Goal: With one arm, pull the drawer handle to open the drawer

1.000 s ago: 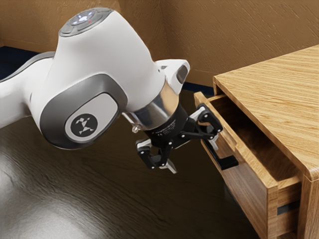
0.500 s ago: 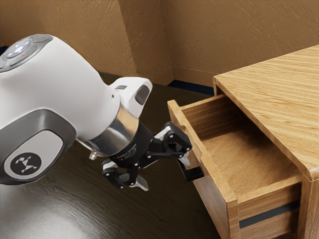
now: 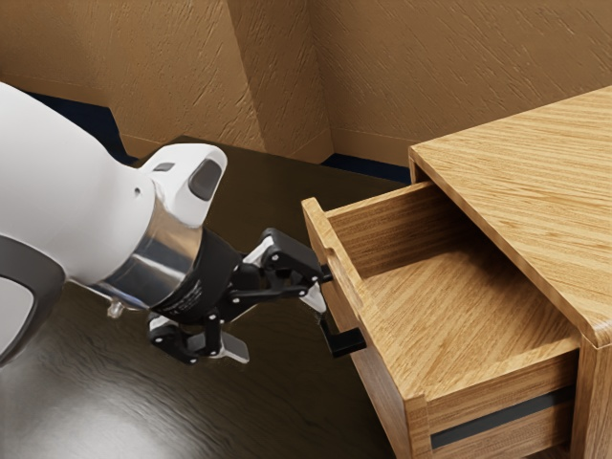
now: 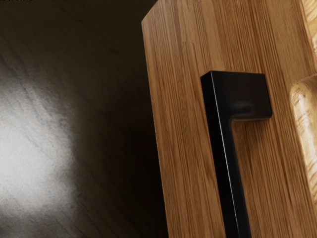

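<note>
A wooden drawer [image 3: 382, 222] stands pulled far out of the wooden cabinet [image 3: 535, 191], and its inside is bare. On its front runs a black bar handle [image 3: 337, 330]. My gripper [image 3: 275, 323] is at the drawer front, toward the exterior view's left, with its fingers spread wide. The upper finger [image 3: 304, 277] lies against the handle, while the lower finger [image 3: 206, 346] hangs free well away from it. Seen from the wrist, the handle [image 4: 225, 148] stands close in front of my hand on the drawer front [image 4: 183, 139].
The cabinet stands on a dark glossy floor [image 3: 105, 402], which stretches under my arm. Brown textured walls [image 3: 382, 67] close the scene behind. A dark strip runs along the side wall of the open drawer.
The drawer has slid much farther out toward the exterior view's left. My arm and gripper have drawn back the same way with the handle.
</note>
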`<state>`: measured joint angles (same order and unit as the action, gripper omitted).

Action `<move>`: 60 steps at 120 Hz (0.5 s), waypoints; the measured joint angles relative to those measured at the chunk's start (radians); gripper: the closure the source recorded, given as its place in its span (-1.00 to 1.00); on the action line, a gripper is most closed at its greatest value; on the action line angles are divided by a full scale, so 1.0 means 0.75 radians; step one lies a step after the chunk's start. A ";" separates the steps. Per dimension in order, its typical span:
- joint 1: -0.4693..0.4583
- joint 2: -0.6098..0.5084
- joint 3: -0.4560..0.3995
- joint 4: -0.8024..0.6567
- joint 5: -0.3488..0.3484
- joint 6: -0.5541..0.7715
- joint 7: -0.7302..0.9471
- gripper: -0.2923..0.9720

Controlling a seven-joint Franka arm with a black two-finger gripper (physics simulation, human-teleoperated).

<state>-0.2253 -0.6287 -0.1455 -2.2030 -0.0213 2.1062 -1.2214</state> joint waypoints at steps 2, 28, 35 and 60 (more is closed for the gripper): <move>0.000 0.010 0.000 0.002 0.000 0.005 0.000 -0.54; 0.000 0.085 0.014 -0.013 0.010 0.063 -0.002 -0.54; 0.000 0.071 0.020 -0.021 0.015 0.068 -0.003 -0.54; -0.018 0.042 0.036 -0.070 0.041 0.080 -0.004 -0.53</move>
<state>-0.2386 -0.5974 -0.1187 -2.2553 0.0098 2.1660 -1.2245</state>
